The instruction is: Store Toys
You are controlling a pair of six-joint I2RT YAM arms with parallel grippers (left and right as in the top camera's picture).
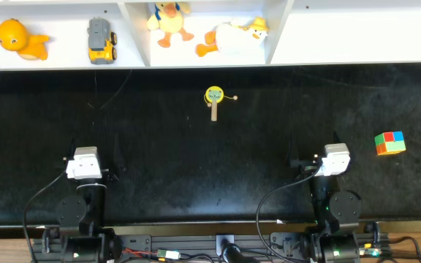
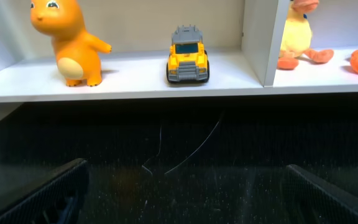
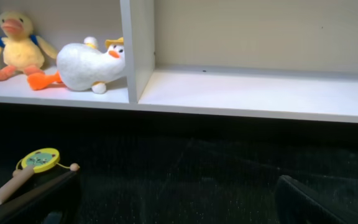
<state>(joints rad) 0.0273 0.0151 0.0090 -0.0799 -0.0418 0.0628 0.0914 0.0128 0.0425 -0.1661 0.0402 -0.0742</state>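
The left gripper [image 2: 185, 167] and right gripper [image 3: 178, 177] stand wide open, holding nothing. Farther out on the surface [image 1: 159, 146] lie the cube [image 1: 389, 143] and, beyond it, the rattle [image 1: 214, 98]. Its round handle may roll away from a pinch before reaching the shelf [image 1: 342, 44].

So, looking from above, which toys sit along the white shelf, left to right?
Orange plastic creature figure → yellow-and-grey toy truck → yellow plush duck → white plush duck wearing a yellow hat.
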